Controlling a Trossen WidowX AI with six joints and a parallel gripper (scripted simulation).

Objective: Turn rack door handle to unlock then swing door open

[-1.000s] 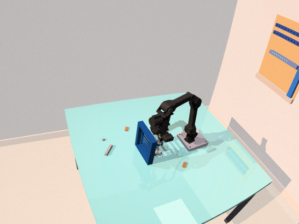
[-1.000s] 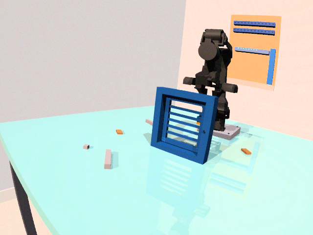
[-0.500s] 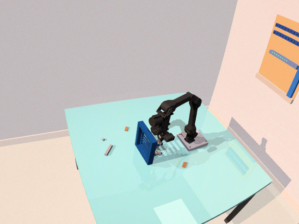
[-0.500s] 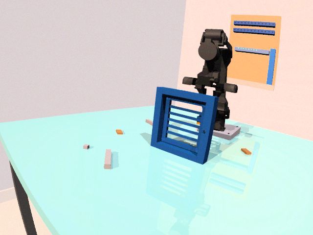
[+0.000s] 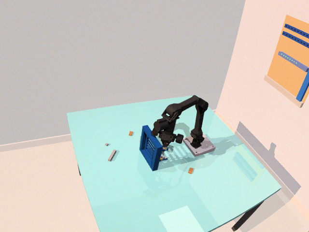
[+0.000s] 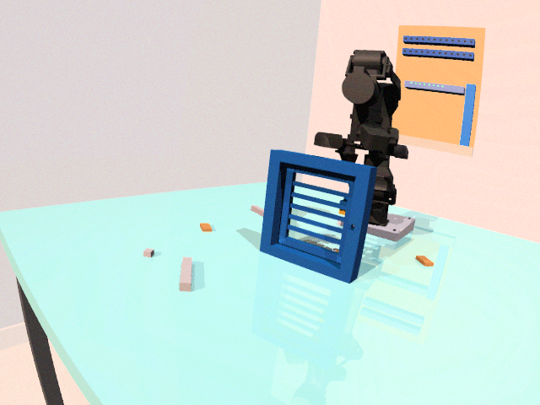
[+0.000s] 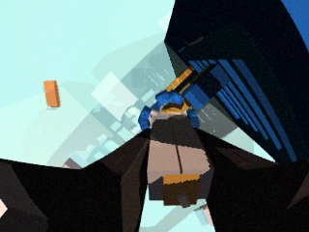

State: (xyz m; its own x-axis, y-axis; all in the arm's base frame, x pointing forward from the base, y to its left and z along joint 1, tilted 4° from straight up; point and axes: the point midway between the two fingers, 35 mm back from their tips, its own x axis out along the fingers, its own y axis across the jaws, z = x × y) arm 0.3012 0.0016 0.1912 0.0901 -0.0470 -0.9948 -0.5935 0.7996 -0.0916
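The blue frame (image 5: 157, 157) (image 6: 359, 209) stands upright on the table, with the slatted door (image 6: 320, 188) (image 7: 265, 106) sitting in it, seemingly closed. My gripper (image 5: 164, 146) (image 7: 172, 134) is on the arm's side of the door, pointing down, and is shut on the handle (image 7: 181, 183). The handle's pale side pads are pressed together between the dark fingers, with orange showing at its end. In the wrist view the gripper and handle stand at a slant to the door, so the handle looks turned partway; the exact angle is unclear. In the exterior view the fingertips are hidden behind the frame.
An orange block (image 5: 130, 133) (image 6: 206, 227), a small pink cube (image 5: 106, 144) (image 6: 148, 252) and a pink bar (image 5: 112, 155) (image 6: 186, 274) lie beyond the frame. Another orange block (image 5: 190, 170) (image 6: 424, 260) (image 7: 51, 94) lies on the arm's side, near its base (image 5: 204, 149).
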